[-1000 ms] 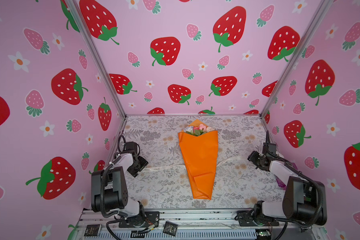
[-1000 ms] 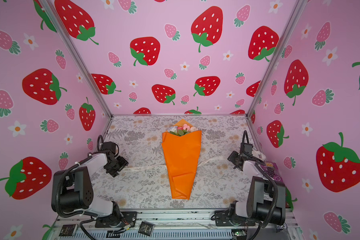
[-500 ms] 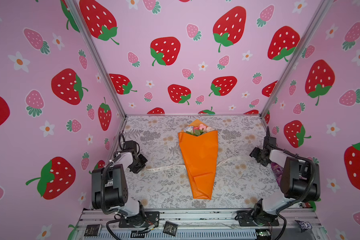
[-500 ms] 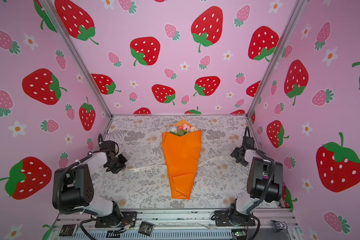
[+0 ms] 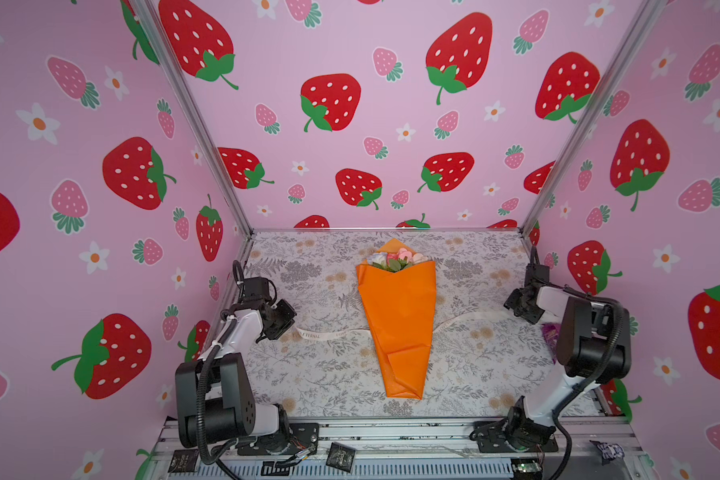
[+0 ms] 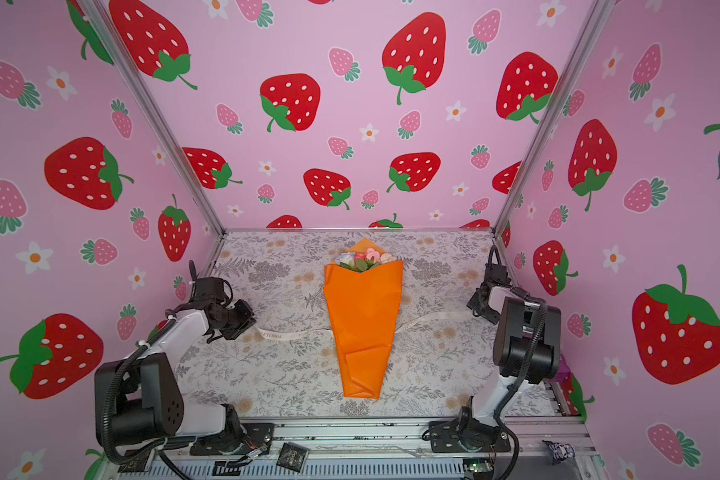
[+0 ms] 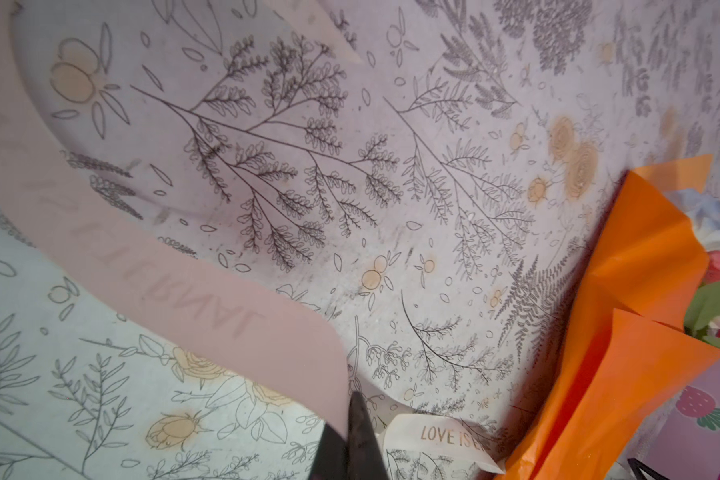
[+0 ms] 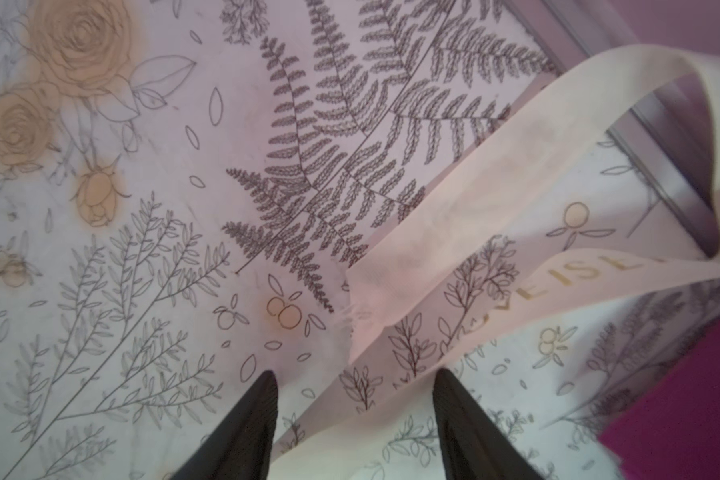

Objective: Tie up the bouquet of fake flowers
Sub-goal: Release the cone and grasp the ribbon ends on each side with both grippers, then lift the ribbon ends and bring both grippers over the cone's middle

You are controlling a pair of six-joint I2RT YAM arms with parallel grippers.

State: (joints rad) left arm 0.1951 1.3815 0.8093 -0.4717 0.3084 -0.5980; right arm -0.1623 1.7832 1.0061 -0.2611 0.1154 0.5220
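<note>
Cream ribbon (image 5: 323, 333): gold capitals; "ETERNAL" reads in a top view and "LOVE IS E" in the left wrist view, the rest cut off.
Ribbon path: lies on the floral mat (image 5: 308, 374) and passes beneath the cone, one end out on each side.
Cone (image 5: 398, 324): orange paper, flat at mid-mat, wide mouth toward the back wall, narrow end folded.
Bouquet (image 5: 396, 261): pink and white roses with green leaves, inside the cone, heads showing at its mouth.
Left gripper (image 7: 348, 432): closed, pinching the ribbon near its left end; the bouquet is well apart to its right.
Right gripper (image 8: 356, 374): jaws apart, straddling the ribbon near its frayed right end without pinching it; the bouquet is well apart to its left.
</note>
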